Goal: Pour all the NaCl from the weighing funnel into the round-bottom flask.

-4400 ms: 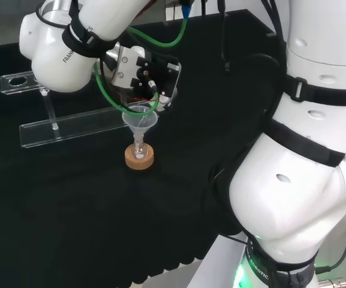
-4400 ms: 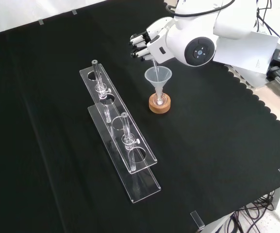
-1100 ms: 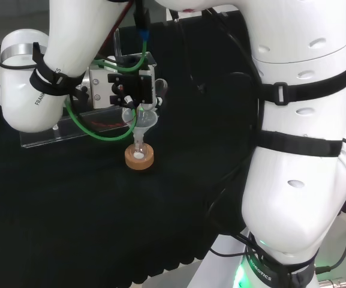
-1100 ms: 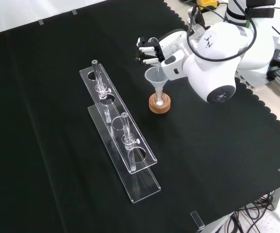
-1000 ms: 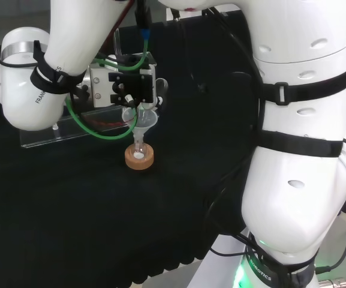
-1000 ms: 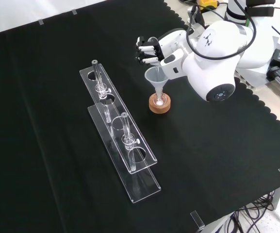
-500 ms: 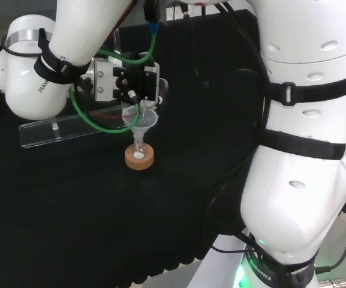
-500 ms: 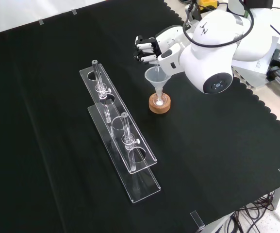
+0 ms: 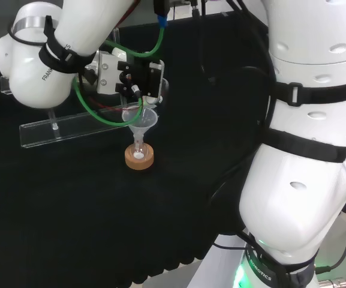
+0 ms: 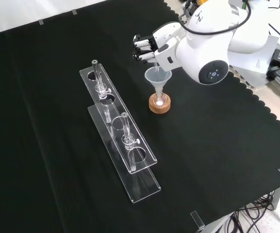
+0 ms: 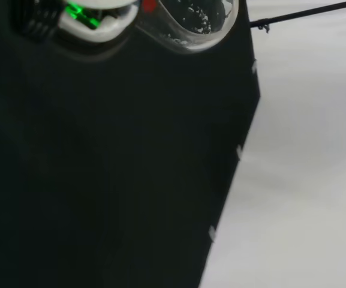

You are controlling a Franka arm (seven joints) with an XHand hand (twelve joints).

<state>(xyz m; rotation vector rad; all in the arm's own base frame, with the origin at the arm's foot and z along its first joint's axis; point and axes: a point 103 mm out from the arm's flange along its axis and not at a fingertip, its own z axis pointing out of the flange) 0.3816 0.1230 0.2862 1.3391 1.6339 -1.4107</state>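
Your robot hand [image 10: 147,48], fingers curled round the clear weighing funnel [image 11: 190,24], sits just above the wide funnel [image 10: 157,77] mouth, which stands in the round-bottom flask [image 10: 159,100] directly below.

This is a laboratory set up for robot experiments. A bench [image 10: 42,160] draped in black cloth with a scalloped edge carries chemistry glassware: a clear two-tier acrylic rack [image 10: 125,150] with upright glass tubes, and a clear funnel [image 10: 157,77] seated in a small flask on a cork ring [image 10: 159,104]. A white Franka arm [image 10: 212,34] stands at the bench with green cables [image 9: 110,117] looped along it, and loose cords and equipment lie off the bench's right edge in the front view.
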